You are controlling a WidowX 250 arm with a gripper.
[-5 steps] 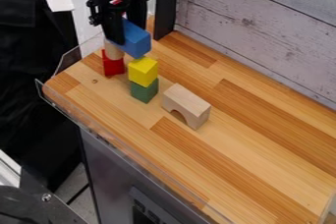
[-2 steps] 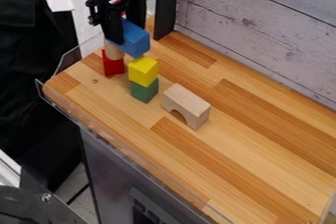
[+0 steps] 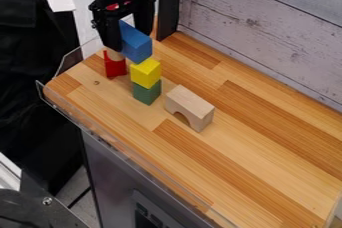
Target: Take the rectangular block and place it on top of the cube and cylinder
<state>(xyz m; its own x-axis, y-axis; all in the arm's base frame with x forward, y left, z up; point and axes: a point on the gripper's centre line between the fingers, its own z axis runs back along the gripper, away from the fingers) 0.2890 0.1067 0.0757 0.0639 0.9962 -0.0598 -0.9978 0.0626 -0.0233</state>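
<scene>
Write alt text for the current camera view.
A blue rectangular block sits over a yellow cube and light wooden cylinder, with an open black gripper around it. The cube is stacked on a green cube, the cylinder on a red block. A pale wooden arch block stands nearby on the wood-striped counter.

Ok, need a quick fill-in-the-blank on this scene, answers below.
1. The yellow cube sits on a ____ cube.
2. The rectangular block above the yellow cube is ____.
3. Below the wooden cylinder is a block coloured ____.
4. The bare wooden block has its underside cut into an ____.

Missing words: green; blue; red; arch.
</scene>
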